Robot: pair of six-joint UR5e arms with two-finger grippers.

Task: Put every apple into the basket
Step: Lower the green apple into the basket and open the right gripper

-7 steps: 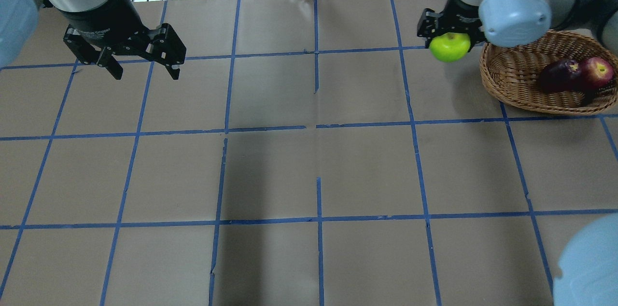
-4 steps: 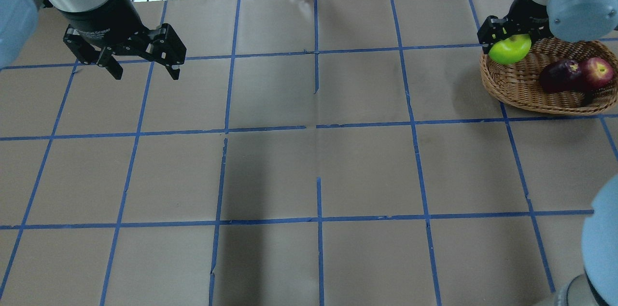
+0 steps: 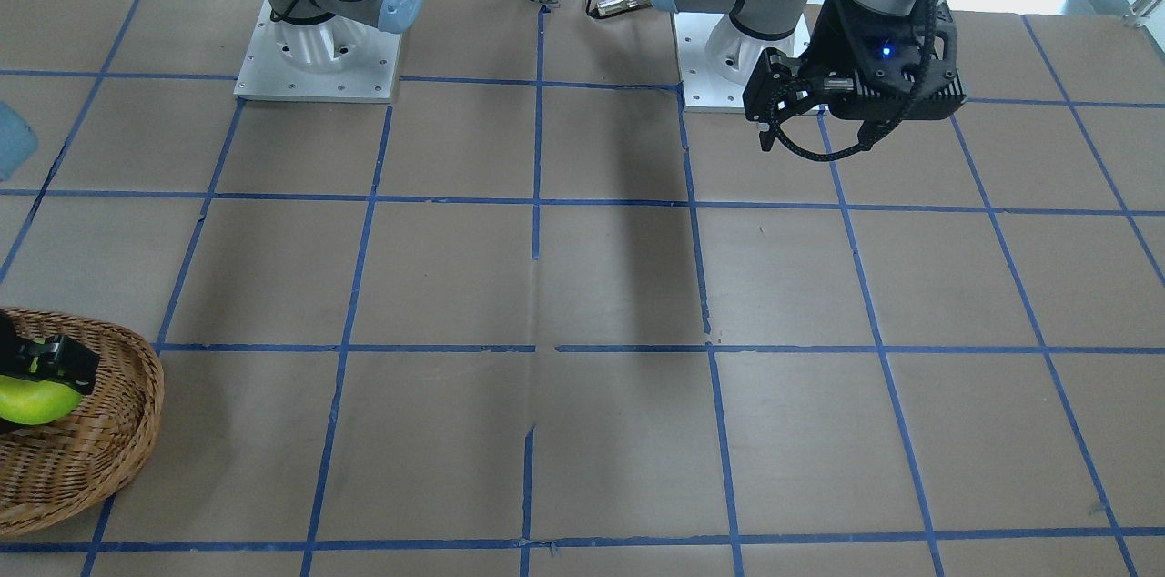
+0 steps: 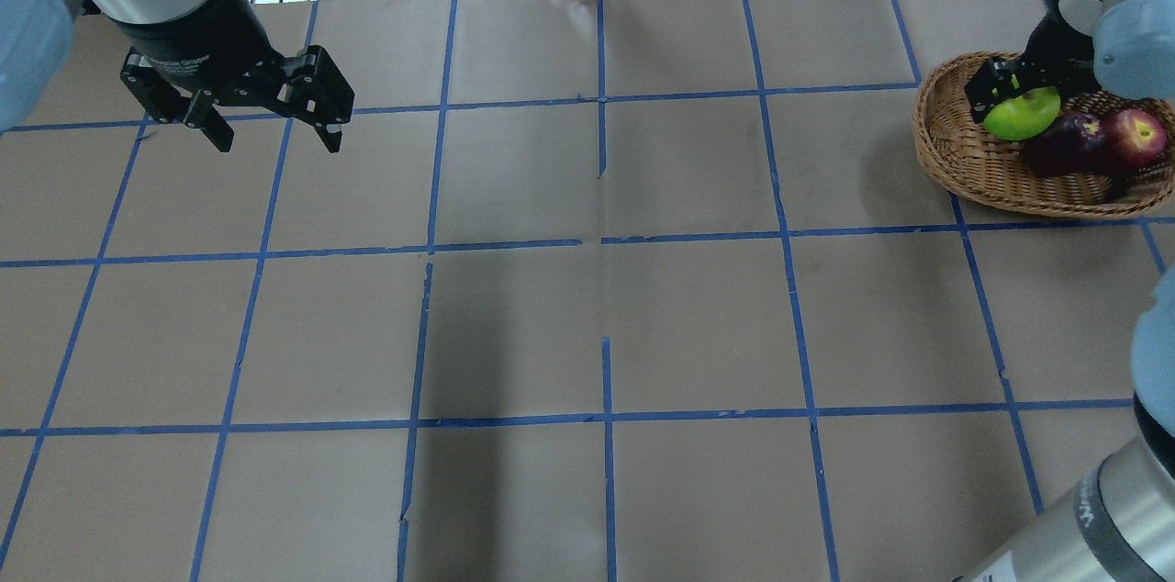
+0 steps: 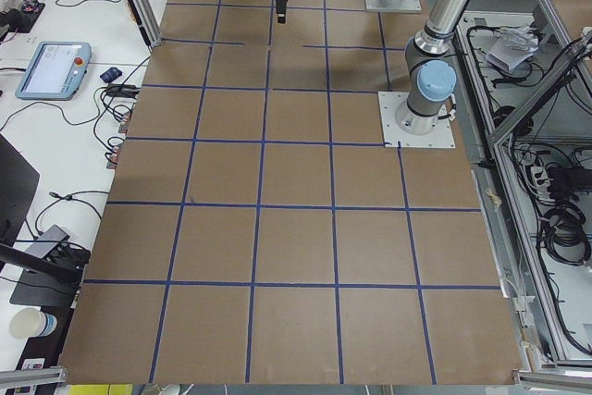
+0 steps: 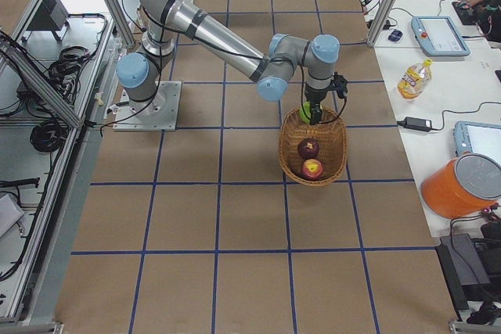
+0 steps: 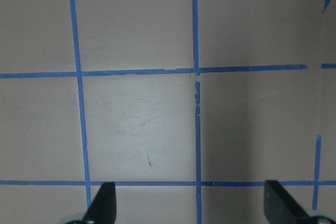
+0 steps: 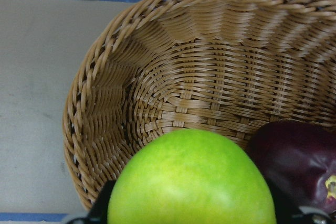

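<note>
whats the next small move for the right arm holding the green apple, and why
Probably lower slightly and open the jaws. The right gripper holds the bright lime green apple inside the rim of the round woven wicker basket, beside the dark maroon apple and the red apple already lying there, so releasing it should finish the task.

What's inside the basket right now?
The maroon apple and red apple lie in the basket. The green apple, gripped by the right end effector, hangs within the rim; its underside is hidden.
</note>
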